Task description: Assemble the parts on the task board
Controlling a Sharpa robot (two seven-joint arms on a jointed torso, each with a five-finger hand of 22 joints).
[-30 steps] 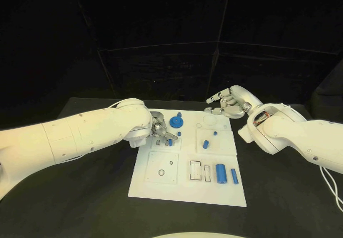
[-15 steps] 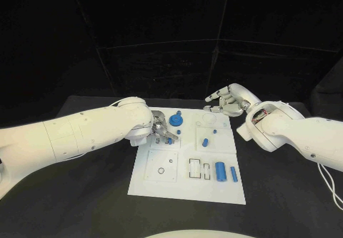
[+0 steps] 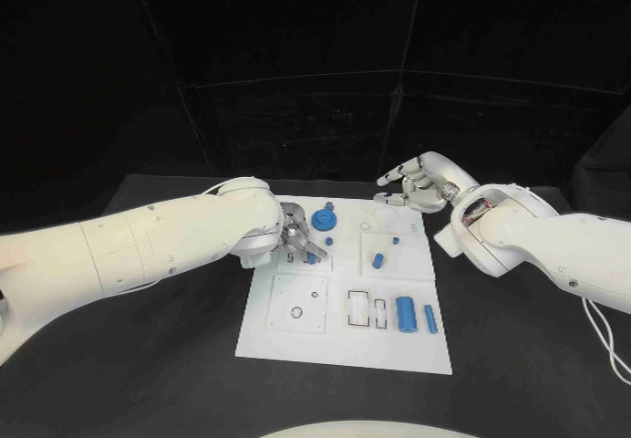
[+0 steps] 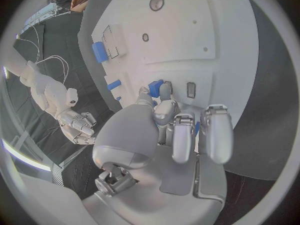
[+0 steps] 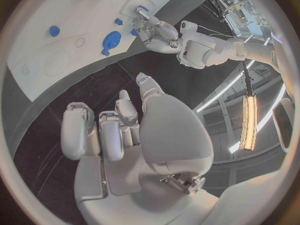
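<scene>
The task board (image 3: 345, 310) lies flat in the middle of the black table (image 3: 158, 365), its long axis running from near to far. The left hand (image 3: 292, 239) sits low over the board's far-left quarter, fingers curled down around a small blue part (image 4: 156, 88) at a slot there; it appears to pinch that piece between thumb and fingertips, though the fingers hide most of the contact. The right hand (image 3: 411, 190) hovers beyond the board's far-right edge, fingers loosely apart and holding nothing. Near the far edge, just right of the left hand, lies a blue gear-like disc (image 3: 325, 220). Toward the near-right corner a blue cylinder (image 3: 407, 314) and a thinner blue pin (image 3: 430, 318) lie side by side, both with long axes pointing near to far, next to two empty rectangular recesses (image 3: 367, 309). A short blue peg (image 3: 377, 261) rests mid-board, tilted slightly off that line. The likely failure is at the left hand: if the pinched part goes into its slot cocked, it could jam or pop free, since the fingers block sight of the alignment, and downward pressure could also shift the whole board.
</scene>
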